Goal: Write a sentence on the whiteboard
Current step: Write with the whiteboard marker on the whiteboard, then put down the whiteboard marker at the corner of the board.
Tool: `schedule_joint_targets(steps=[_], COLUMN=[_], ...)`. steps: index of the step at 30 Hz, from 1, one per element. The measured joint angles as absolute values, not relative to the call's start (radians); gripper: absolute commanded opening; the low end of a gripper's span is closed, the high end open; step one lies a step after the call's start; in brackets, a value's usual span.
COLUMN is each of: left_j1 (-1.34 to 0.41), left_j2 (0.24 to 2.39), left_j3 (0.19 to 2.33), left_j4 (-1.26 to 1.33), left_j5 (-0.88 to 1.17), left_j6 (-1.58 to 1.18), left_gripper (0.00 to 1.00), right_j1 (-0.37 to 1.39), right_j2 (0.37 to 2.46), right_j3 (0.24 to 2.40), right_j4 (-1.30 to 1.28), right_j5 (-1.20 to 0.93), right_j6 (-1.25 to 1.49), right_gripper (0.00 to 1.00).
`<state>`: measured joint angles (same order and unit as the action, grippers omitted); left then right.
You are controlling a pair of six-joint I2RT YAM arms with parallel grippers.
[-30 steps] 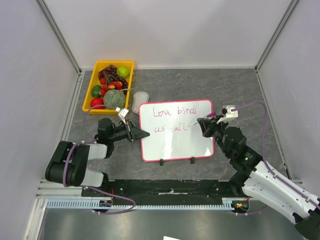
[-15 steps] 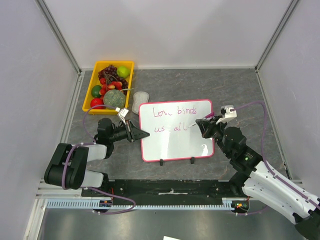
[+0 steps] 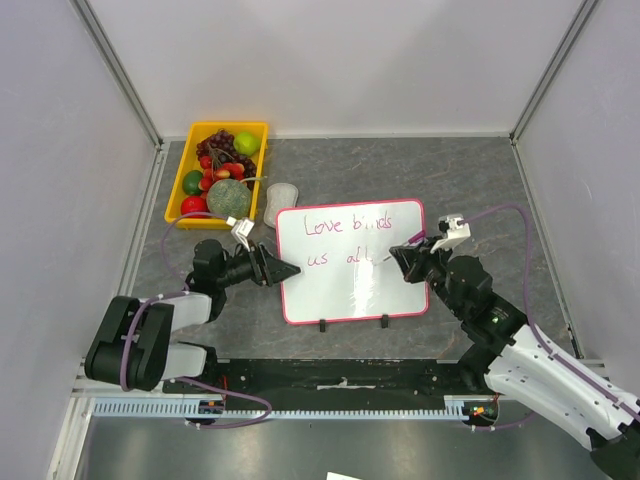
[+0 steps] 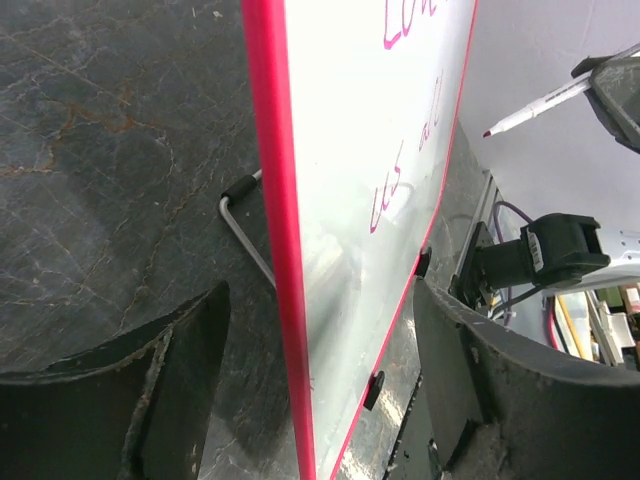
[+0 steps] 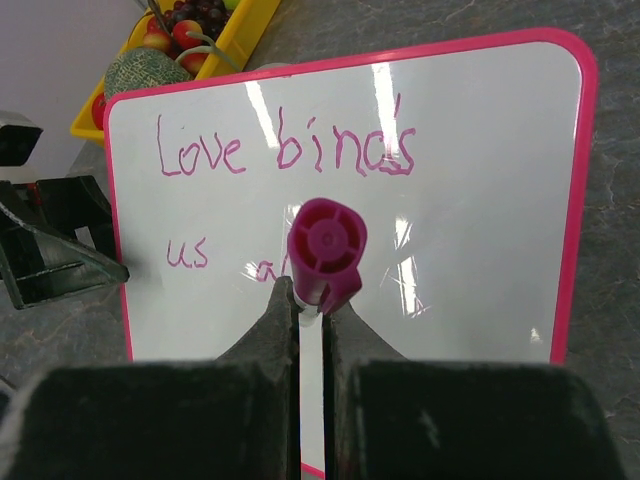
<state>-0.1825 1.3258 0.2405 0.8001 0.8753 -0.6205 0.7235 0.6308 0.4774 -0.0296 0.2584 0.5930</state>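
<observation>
Your right fingers (image 5: 275, 322) clench a white marker with a magenta end (image 5: 327, 248), its tip just off the glossy white, pink-framed whiteboard (image 3: 350, 292) ahead. The pink cursive sentence (image 5: 283, 150) looks finished. Your left fingers (image 4: 180, 372) stand apart, astride the board's edge without gripping it.

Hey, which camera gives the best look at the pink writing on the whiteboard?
The right wrist view: the sentence reads large and face-on on the whiteboard, though the marker covers its last word. The top view shows both lines, small and glare-streaked. The left wrist view sees it nearly edge-on, only skewed fragments.
</observation>
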Motion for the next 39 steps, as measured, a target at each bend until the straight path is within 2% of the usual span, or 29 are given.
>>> schedule_joint_targets(steps=[7,18,33,39], left_j1=[-0.183,-0.183,-0.183,-0.183], left_j2=[1.272,1.2,0.894,0.838], left_j3=[0.221,0.208,0.149,0.139], left_j4=[0.797,0.772,0.583,0.544], left_j5=[0.854,0.803,0.538,0.472], left_j6=[-0.608,-0.597,-0.553,-0.551], left_gripper=[0.87,0.88,0.91,0.91], right_j1=[0.723,0.723,0.723,0.723], right_j2=[0.588,0.591,0.477,0.416], right_j3=[0.464,0.464,0.447,0.433], right_j4=[-0.076,-0.128,-0.303,-0.397], right_j5=[0.244,0.211,0.099,0.049], right_j6=[0.611,0.629,0.805,0.888], right_gripper=[0.0,0.0,0.0,0.0])
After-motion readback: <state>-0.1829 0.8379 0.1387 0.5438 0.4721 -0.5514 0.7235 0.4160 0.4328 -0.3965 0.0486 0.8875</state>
